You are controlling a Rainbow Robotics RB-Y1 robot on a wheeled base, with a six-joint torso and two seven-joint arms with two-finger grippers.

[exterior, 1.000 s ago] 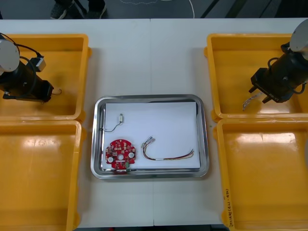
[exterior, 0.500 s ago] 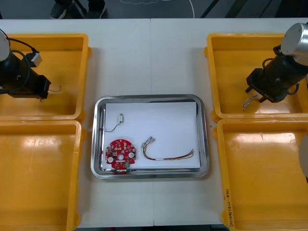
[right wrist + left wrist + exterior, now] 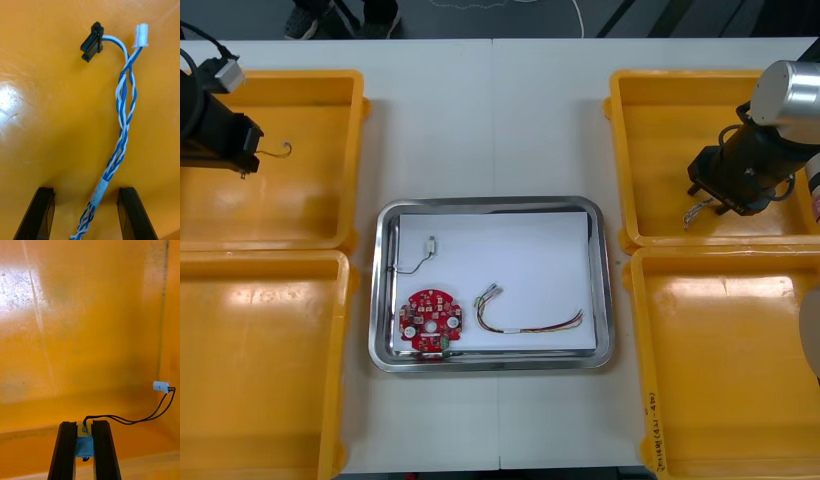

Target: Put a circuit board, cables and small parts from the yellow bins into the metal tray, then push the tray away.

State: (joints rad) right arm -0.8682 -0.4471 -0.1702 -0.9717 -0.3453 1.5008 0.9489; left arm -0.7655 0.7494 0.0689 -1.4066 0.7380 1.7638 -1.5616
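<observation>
- The left arm hangs over the yellow bin at 10 o'clock from the metal tray. The left jaws are clamped on a small metal part.
- A black cable loops off that part to a white connector, which hangs free close to the bin wall.
- Risk: the part is pinched only at the very tips. A quick swing toward the tray could twist it loose, or the trailing connector could catch the bin rim and pull it out.
- The right arm is low in the bin at 2 o'clock. The right jaws stand apart, astride the twisted blue and white cable, which lies on the bin floor.
- Risk: the cable is thin and runs nearer one finger than the other. A closing pinch may roll it aside or catch a single strand, so the lift comes up empty.
- Risk: once it is lifted, the long end with the black plug and white plug would dangle and could snag the rim.
- The tray, mid-worktop, already holds a red circuit board at 7 o'clock, a red and yellow cable at 5 o'clock, and another small part at 10 o'clock.
- Risk: a careless drop could land across these or spill over the tray's low rim.
</observation>
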